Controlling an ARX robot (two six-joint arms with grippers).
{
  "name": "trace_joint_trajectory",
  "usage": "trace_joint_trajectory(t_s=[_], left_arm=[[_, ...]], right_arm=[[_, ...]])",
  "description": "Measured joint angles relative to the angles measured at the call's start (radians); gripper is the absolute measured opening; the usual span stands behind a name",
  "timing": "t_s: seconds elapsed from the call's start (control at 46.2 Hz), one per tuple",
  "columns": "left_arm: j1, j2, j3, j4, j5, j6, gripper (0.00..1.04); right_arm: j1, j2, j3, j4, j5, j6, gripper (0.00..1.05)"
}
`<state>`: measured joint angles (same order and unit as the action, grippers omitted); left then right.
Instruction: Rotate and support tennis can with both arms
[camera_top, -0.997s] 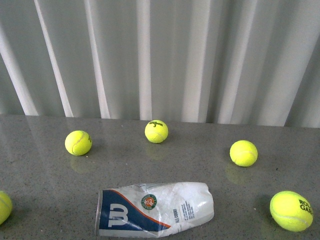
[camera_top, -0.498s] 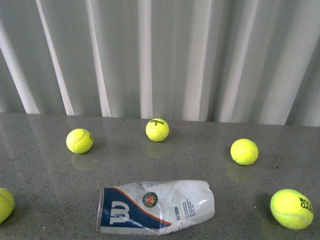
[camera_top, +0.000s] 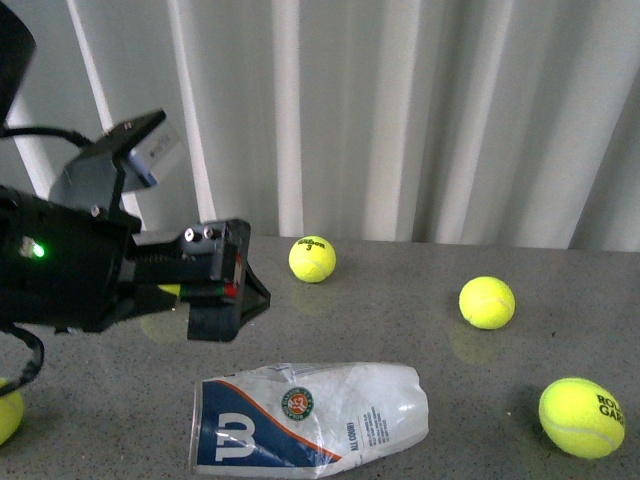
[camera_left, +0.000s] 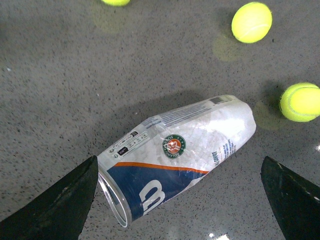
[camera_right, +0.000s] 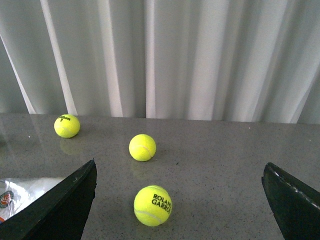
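Note:
The tennis can (camera_top: 310, 418) lies on its side on the grey table near the front, its open rimmed end to the left and its navy, white and orange label up. My left arm reaches in from the left, and its gripper (camera_top: 235, 290) hangs open above and behind the can's left end. In the left wrist view the can (camera_left: 175, 160) lies below and between the wide-apart fingers (camera_left: 55, 205), untouched. My right gripper (camera_right: 178, 170) is open and empty; it does not show in the front view. A corner of the can (camera_right: 20, 192) shows beside its one finger.
Yellow tennis balls lie around: one at the back middle (camera_top: 312, 259), one at the right (camera_top: 487, 302), one at the front right (camera_top: 582, 418), one at the left edge (camera_top: 8, 412). White curtains (camera_top: 400, 110) hang behind the table.
My left arm has come into the front view from the left and now hides the back left ball. The can and the other balls have stayed put.

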<state>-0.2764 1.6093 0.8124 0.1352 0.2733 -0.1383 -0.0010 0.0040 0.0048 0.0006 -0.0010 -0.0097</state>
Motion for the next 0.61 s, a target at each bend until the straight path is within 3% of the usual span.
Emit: trace_joint_trajectory(t_s=[0.607], left_arm=[[0.015,0.182,-0.135,0.224,0.033,-0.115,0.98]], right_arm=[[0.0,0.0,0.0,0.0,0.0,0.0,0.98]])
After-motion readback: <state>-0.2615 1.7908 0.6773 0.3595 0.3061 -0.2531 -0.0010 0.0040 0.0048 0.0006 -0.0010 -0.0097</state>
